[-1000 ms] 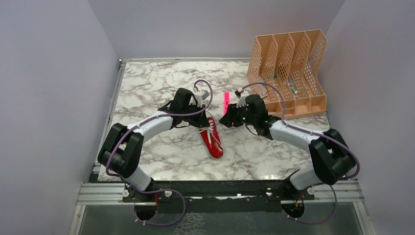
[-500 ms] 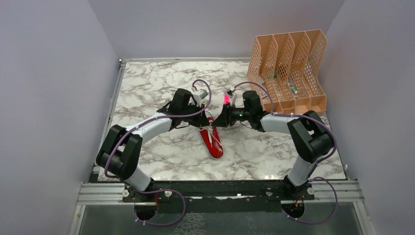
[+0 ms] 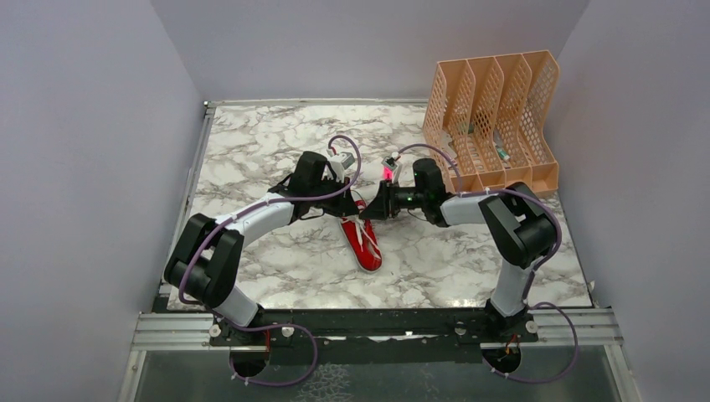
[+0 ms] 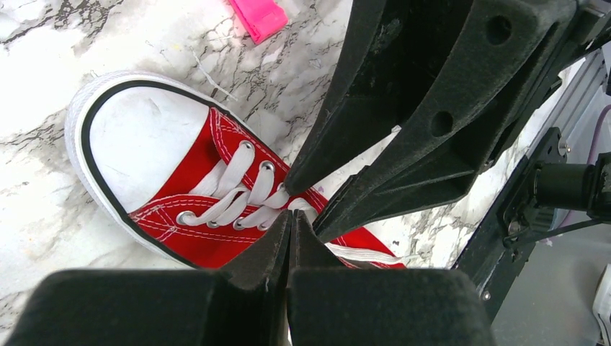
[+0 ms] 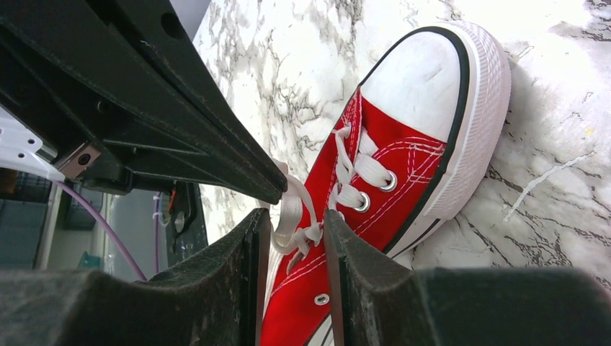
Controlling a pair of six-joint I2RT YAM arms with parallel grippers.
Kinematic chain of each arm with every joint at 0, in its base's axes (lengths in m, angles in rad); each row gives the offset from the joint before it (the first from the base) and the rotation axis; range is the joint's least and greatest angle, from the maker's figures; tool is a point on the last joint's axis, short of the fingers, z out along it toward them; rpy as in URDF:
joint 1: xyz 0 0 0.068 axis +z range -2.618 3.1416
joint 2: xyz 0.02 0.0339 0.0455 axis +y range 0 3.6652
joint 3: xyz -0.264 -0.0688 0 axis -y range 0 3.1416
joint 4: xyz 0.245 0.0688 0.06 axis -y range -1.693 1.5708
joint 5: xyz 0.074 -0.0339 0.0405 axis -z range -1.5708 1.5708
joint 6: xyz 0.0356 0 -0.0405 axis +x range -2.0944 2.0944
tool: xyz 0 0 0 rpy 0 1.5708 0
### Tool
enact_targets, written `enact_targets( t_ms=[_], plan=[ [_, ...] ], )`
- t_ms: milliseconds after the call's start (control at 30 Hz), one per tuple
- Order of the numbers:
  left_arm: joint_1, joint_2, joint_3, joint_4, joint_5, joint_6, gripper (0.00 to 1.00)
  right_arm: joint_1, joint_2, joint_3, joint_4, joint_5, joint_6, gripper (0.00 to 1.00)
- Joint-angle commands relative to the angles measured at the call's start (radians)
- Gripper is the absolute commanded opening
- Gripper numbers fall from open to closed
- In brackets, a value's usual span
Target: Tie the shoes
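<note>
Left arm reaches in over the marble table (image 3: pixel 251 142); left gripper (image 4: pixel 290 216) over the upper part of the lacing, jaws pressed tight together; a strand of the white laces (image 4: pixel 241 193) runs up into their tip, pinched there.

Centre: red sneaker (image 3: pixel 365 243) flat on its sole, about mid-table, between the two arms; white toe cap (image 5: pixel 425 76) toward the far edge, heel end in plain view toward the near edge; lower eyelets laced.

Right gripper (image 5: pixel 297 225) meets the left one tip to tip above the shoe; jaws stand partly apart with a bunch of lace between the fingers (image 5: pixel 238 281); cannot tell whether they press on it.

Pink marker (image 4: pixel 259 16) on the marble just beyond the toe, apart from the shoe; peach file organizer (image 3: pixel 494 117) at the far right corner.
</note>
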Motion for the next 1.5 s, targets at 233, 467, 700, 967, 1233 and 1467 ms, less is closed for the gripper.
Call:
enact_targets(
  t_ms=[233,467,700,967,1233,1467],
  plan=[
    [-0.004,-0.025,-0.006,0.029,0.052,0.006,0.00,-0.001,0.031,0.004,0.111,-0.025,0.060,0.35],
    [-0.003,-0.034,-0.010,0.000,0.042,0.006,0.00,0.000,0.023,-0.005,0.113,-0.011,0.053,0.06],
    [0.010,-0.142,-0.045,-0.065,-0.089,-0.072,0.40,-0.001,0.009,-0.011,0.103,0.004,0.039,0.01],
    [0.019,-0.149,-0.115,-0.099,-0.088,-0.175,0.50,-0.001,0.001,-0.014,0.102,0.002,0.036,0.01],
    [0.022,-0.147,-0.132,-0.097,-0.068,-0.188,0.26,-0.001,-0.005,-0.022,0.095,0.012,0.029,0.01],
    [0.022,-0.148,-0.153,-0.103,-0.053,-0.201,0.00,-0.001,-0.007,-0.021,0.067,0.053,0.041,0.01]
  ],
)
